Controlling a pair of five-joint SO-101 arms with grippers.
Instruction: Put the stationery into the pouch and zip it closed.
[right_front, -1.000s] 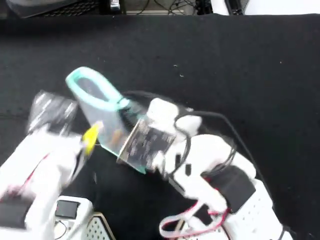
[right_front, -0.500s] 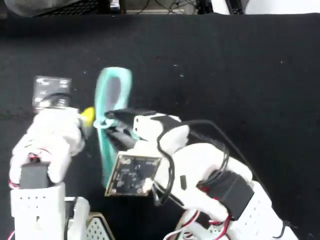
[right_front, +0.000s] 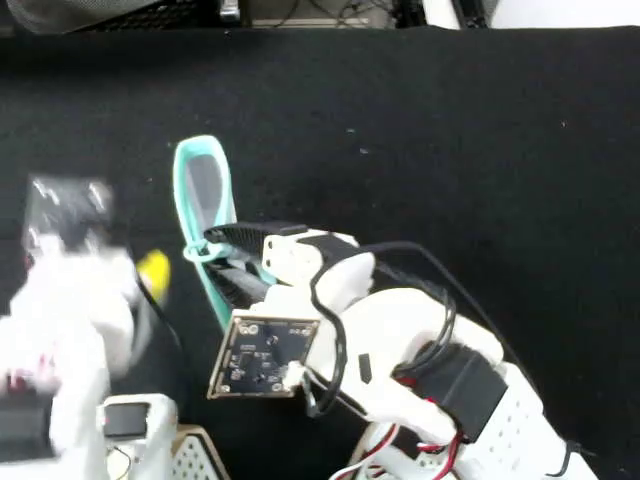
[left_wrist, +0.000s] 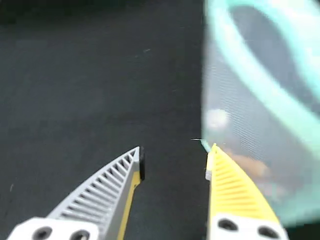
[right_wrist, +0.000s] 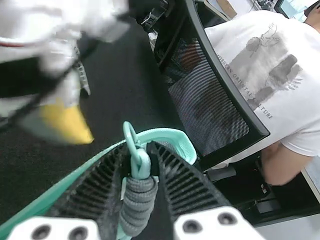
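**Q:** Where is the teal mesh zip pouch (right_front: 203, 190)?

**A:** At ten o'clock on the black table (right_front: 480, 150). The right pincer (right_wrist: 137, 150) is clenched on its grey cord zip pull (right_wrist: 134, 197), presumably to draw the zip. The left pincer (left_wrist: 175, 150), released and empty, flanks the pouch at nine o'clock, likely to brace it.

The high view looks steeply down on the counter (right_front: 480, 130), with the arms at six o'clock. The wrist views peer closely past the left hand (left_wrist: 175, 150) and right hand (right_wrist: 139, 147); all share the pouch (right_front: 203, 187).
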